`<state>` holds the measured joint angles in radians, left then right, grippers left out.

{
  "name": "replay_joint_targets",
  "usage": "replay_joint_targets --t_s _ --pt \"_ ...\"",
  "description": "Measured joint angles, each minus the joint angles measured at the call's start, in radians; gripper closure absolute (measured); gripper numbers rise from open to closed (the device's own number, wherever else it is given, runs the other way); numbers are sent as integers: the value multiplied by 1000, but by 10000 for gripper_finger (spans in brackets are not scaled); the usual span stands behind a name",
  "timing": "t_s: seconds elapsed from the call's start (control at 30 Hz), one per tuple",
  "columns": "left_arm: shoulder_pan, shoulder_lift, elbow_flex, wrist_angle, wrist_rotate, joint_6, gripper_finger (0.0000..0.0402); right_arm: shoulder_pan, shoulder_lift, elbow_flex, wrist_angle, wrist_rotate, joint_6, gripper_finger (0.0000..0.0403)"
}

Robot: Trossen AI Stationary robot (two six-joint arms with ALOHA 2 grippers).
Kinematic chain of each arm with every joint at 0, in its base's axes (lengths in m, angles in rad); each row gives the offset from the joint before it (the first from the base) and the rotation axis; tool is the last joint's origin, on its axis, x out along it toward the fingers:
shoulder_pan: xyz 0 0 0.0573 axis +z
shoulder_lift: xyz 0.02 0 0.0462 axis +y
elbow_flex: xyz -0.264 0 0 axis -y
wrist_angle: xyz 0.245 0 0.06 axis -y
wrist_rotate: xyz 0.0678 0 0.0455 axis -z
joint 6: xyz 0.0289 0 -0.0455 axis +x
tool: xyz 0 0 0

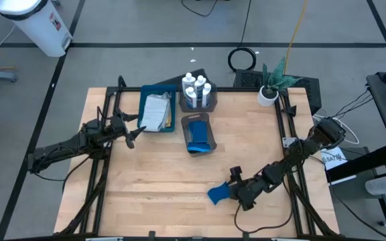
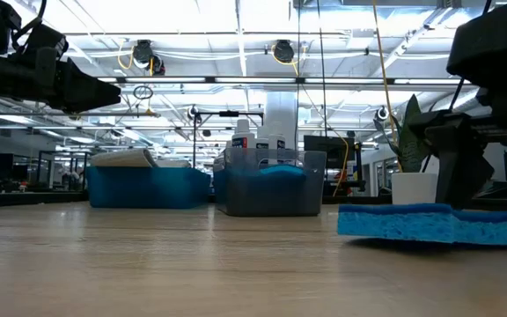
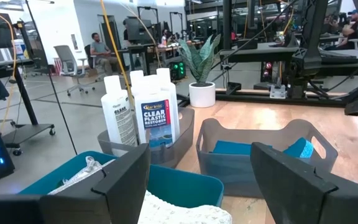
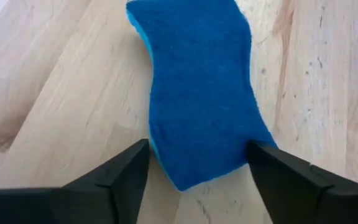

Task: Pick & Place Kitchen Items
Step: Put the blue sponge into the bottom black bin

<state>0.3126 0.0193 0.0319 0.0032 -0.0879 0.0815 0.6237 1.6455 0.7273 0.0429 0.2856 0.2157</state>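
A blue waisted sponge (image 4: 201,87) lies flat on the wooden desk (image 1: 153,181) near its front edge, its long axis running away from the right hand (image 4: 197,165), whose spread fingers flank its near end without clamping it. The left hand (image 1: 134,136) hovers released beside the blue tray (image 1: 144,107).

The right hand (image 1: 228,191) stands over a blue sponge (image 1: 218,194) lying flat on the table (image 1: 146,187), with bare wood on all sides of it. Ahead of the left hand (image 1: 134,136), the blue tray (image 1: 144,110) and two grey bins (image 3: 253,162) stand close together.
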Motion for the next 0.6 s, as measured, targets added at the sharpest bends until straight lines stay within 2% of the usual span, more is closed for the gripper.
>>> replay_joint_targets --t_s 0.37,0.6 --pt "0 0 0 0 0 0 119 -5 2 -8 2 3 0 244" --pt "0 0 0 0 0 0 119 -5 3 -9 1 2 0 281"
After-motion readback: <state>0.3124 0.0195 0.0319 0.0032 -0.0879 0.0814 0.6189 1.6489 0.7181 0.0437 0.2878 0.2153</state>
